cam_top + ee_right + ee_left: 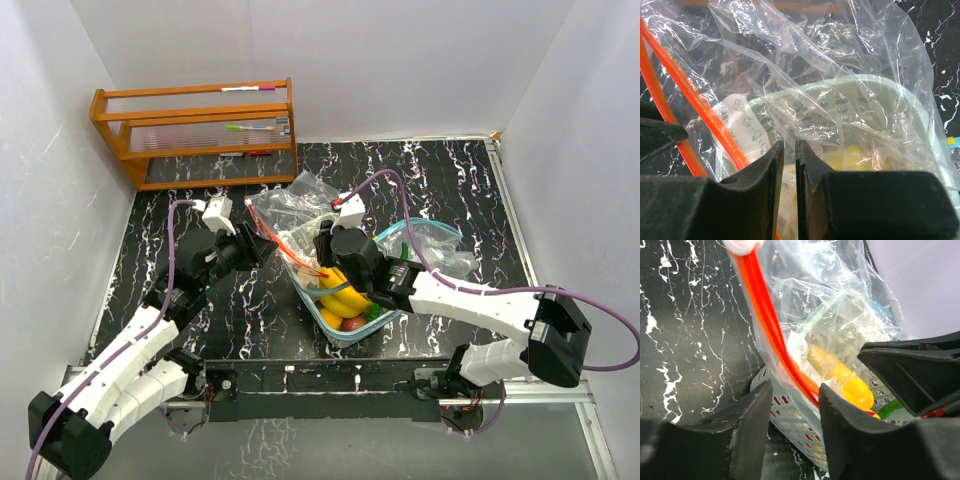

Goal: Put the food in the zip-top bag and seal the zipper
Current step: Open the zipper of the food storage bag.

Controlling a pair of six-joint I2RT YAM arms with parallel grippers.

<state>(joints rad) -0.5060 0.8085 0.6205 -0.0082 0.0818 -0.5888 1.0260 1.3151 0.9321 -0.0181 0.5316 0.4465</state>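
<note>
A pale teal mesh basket (345, 335) stands at the table's near middle, holding yellow bananas (345, 295), a red round fruit (352, 322) and a green pepper (377, 312). A clear zip-top bag (290, 205) with an orange zipper (285, 245) drapes over the basket's far end. My left gripper (252, 243) is open, and the zipper (770, 325) runs between its fingers (795, 390) above the basket wall (790, 415). The bananas (850, 382) show through the film. My right gripper (322, 243) is shut on the bag's film (789, 145) over the basket (880, 95).
A wooden rack (200, 130) with pens stands at the back left corner. More crumpled clear plastic with a teal edge (440, 240) lies right of the basket. White walls close in the table on three sides.
</note>
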